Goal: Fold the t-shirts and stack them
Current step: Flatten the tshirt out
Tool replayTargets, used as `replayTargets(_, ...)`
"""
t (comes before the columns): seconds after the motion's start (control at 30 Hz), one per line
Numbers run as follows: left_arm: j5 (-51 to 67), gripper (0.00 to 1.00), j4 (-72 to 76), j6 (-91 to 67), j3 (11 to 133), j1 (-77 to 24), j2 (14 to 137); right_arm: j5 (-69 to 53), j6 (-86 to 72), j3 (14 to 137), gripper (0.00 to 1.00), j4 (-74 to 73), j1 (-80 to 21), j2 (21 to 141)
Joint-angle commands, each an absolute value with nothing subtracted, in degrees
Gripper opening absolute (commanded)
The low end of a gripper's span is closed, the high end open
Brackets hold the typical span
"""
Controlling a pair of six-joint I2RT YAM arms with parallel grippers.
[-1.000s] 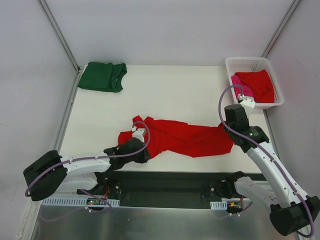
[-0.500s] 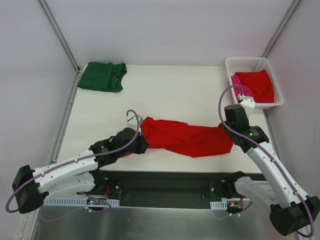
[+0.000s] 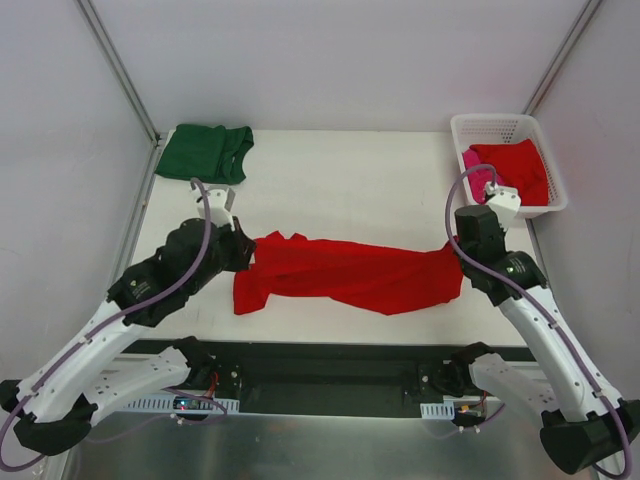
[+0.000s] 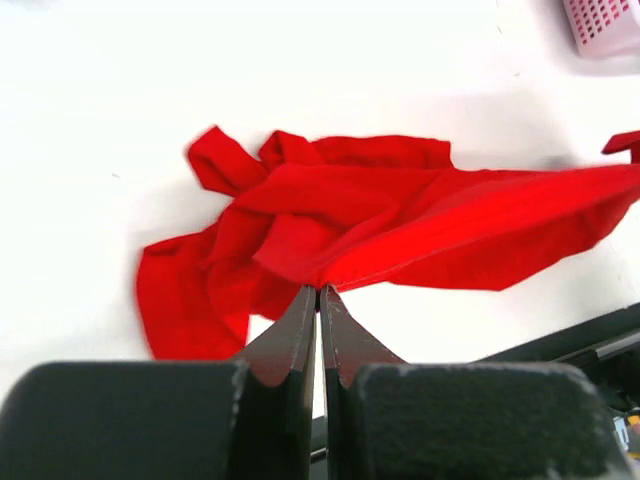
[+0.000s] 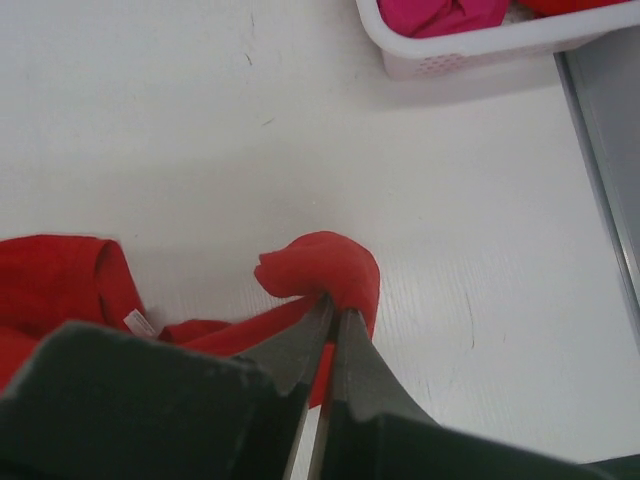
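Red shirt (image 3: 350,275) lies on the table (image 3: 350,180) just below centre, strung out from 9 to 3 o'clock between both arms. Left gripper (image 4: 320,292) is clenched on a cloth edge at the 9 o'clock end. Wrist view shows the tips pinched tight, with a ridge of red fabric running up into them. Right gripper (image 5: 330,305) is clenched on a bunched corner at the 3 o'clock end, a small red lump curling over the tips.

The middle of the cloth looks drawn out. The left end is crumpled and doubled over, with lumps that may be sleeves.

Likely reason for the two-ended hold is to pull the shirt flat before any fold. So this reads as the spreading step, folding not yet begun.

Green shirt (image 3: 205,153) sits folded in the 10 o'clock corner, well apart, probably the base of the stack. Basket (image 3: 458,130) at 2 o'clock holds a second red shirt (image 3: 520,165) and a pink shirt (image 3: 478,165), both waiting. With one of four folded, the task looks early.

Risks: the thin pinches may slip under a harder pull, and the left bunching may need a regrip.
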State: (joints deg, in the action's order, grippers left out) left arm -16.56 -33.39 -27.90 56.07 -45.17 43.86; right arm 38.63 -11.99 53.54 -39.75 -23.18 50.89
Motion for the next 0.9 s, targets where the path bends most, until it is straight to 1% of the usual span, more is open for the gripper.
replayTargets(0.0,-21.96,0.0,-43.58,-21.54,64.94,-43.95,42.28,43.85,-9.67,58.79,0.01,-40.69,-23.38,47.82)
replayTargets(0.27,-26.36,0.0,-51.49,-19.95,74.6,-43.95,39.03,44.56,-7.65,62.84,0.01,-42.89,-23.38,40.62)
replayTargets(0.47,-24.26,0.0,-56.24,-18.72,80.31,-43.95,37.79,42.72,-5.1,64.69,0.01,-43.42,-23.47,33.59)
replayTargets(0.63,-15.92,0.0,-56.34,-13.37,84.9,-43.95,35.6,38.5,-0.36,63.9,0.01,-39.12,-23.38,24.37)
replayTargets(0.87,-4.5,0.0,-56.78,-8.62,91.84,-43.95,34.54,26.66,6.68,66.44,0.01,-35.6,-23.47,18.64)
